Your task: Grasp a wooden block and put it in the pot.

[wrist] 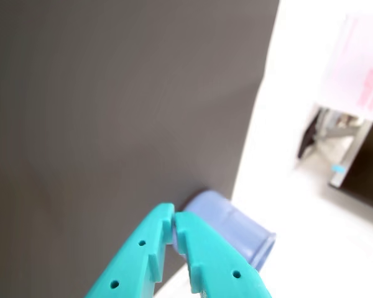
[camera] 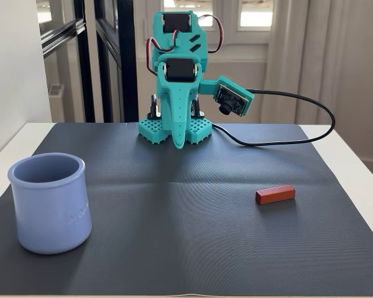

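The reddish-brown wooden block (camera: 275, 195) lies flat on the dark mat (camera: 193, 205) at the right in the fixed view, and it is out of the wrist view. The periwinkle-blue pot (camera: 50, 202) stands upright and looks empty at the mat's front left; it also shows in the wrist view (wrist: 236, 227), behind the fingertips. My teal gripper (camera: 179, 144) is shut and empty, pointing down near the arm's base at the back of the mat, far from both block and pot. In the wrist view the gripper (wrist: 174, 217) has its tips together.
The arm's base (camera: 174, 127) stands at the mat's back edge. A black cable (camera: 298, 133) loops from the wrist camera over the mat's back right. The white table (camera: 367, 180) borders the mat, with windows behind.
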